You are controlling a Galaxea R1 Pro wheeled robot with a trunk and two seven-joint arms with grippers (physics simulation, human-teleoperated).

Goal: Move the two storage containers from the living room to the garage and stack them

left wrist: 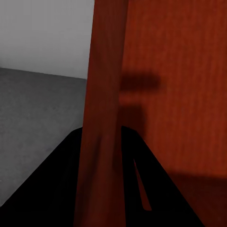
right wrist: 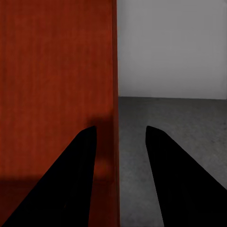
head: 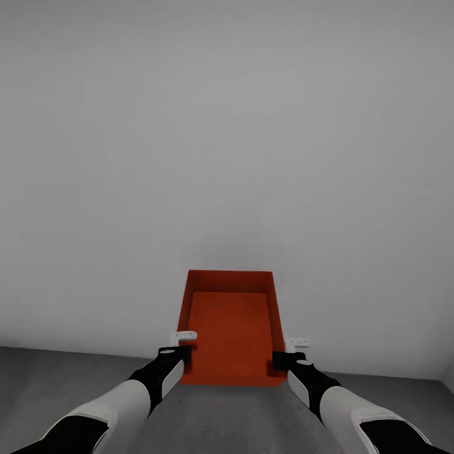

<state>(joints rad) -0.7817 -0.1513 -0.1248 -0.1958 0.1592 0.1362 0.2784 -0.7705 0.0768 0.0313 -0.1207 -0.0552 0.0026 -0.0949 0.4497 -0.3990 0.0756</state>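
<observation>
Head view, container (head: 231, 328) between left gripper (head: 183, 340), right gripper (head: 293, 348)

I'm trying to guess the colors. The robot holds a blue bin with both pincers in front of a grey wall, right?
Not quite: the bin is orange-red, not blue, as the head view shows. The rest holds: the left pincer and right pincer grip its two sides, with the grey wall behind it.
</observation>
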